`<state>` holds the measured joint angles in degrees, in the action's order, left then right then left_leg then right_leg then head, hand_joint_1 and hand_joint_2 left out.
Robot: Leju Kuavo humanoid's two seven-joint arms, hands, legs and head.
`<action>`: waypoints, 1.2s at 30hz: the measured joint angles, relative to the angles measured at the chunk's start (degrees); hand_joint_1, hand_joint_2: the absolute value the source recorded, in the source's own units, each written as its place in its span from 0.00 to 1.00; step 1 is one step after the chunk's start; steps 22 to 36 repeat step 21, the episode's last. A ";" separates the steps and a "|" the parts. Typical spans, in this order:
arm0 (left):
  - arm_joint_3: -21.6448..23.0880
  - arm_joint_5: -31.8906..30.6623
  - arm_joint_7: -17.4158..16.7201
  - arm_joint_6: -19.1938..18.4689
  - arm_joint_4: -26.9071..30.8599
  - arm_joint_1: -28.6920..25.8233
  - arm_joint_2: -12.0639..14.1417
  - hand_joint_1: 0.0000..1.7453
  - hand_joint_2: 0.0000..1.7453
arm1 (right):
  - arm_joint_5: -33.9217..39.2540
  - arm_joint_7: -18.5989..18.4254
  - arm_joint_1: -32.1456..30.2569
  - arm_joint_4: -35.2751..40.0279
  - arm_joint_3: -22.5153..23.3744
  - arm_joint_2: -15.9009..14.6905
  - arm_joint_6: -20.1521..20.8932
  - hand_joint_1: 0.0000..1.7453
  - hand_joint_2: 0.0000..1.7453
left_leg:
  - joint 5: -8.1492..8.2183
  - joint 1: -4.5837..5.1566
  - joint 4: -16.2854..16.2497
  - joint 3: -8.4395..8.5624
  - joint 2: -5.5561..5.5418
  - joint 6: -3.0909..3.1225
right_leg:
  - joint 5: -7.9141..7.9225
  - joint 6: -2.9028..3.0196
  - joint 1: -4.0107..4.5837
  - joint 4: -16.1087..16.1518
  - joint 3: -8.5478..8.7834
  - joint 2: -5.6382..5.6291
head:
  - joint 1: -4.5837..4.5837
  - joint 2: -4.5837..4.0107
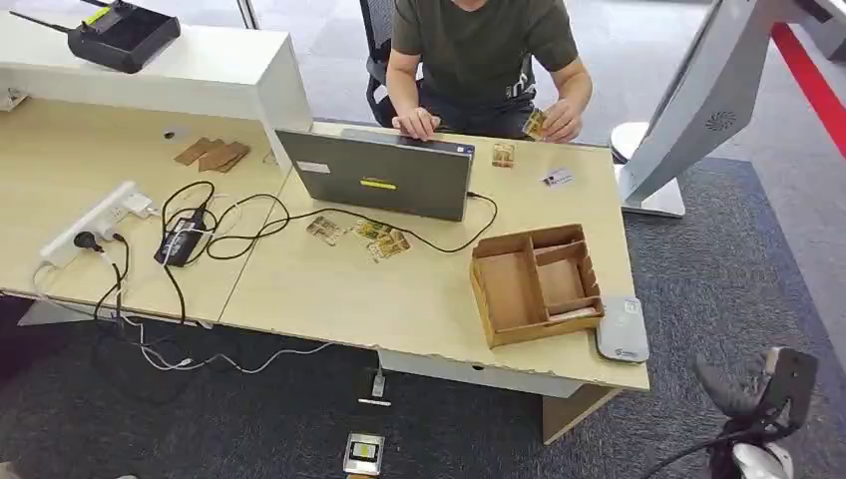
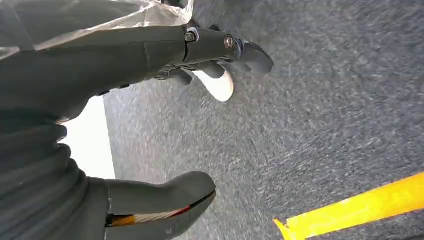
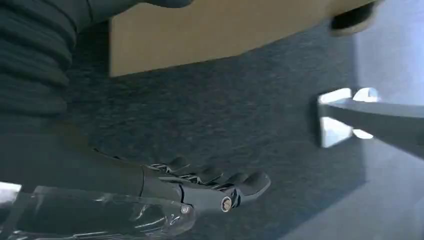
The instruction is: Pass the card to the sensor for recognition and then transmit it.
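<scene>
Several brown cards lie on the desk (image 1: 329, 299): a cluster (image 1: 384, 240) in front of the laptop, one card (image 1: 503, 155) near the person, and a white card (image 1: 557, 178) beside it. The seated person holds another card (image 1: 536, 123) in one hand. A flat grey sensor pad (image 1: 622, 330) lies at the desk's front right corner. My right hand (image 1: 750, 389) hangs low, right of the desk, and its fingers (image 3: 210, 182) stretch out with nothing in them. My left hand (image 2: 125, 60) hangs over the carpet, thumb (image 2: 165, 200) and fingers apart, holding nothing.
A cardboard organiser box (image 1: 535, 283) stands beside the sensor pad. A laptop (image 1: 375, 173), a power strip (image 1: 92, 222) and tangled cables (image 1: 214, 225) occupy the middle and left. A white kiosk stand (image 1: 688, 110) rises at the right. A small device (image 1: 363, 454) lies on the floor.
</scene>
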<state>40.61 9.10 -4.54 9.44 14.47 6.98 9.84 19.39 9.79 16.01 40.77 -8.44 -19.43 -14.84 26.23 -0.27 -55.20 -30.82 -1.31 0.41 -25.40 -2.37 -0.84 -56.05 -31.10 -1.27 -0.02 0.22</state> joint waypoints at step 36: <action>-10.31 12.56 -10.34 4.26 -1.20 -1.71 1.90 0.00 1.00 | -2.78 -16.63 -2.95 -23.14 -0.11 15.38 9.74 0.00 1.00 | 0.27 -0.33 0.04 0.47 0.10 -0.40 | -0.29 0.43 0.35 -0.12 0.44 -0.03 | 0.00 0.00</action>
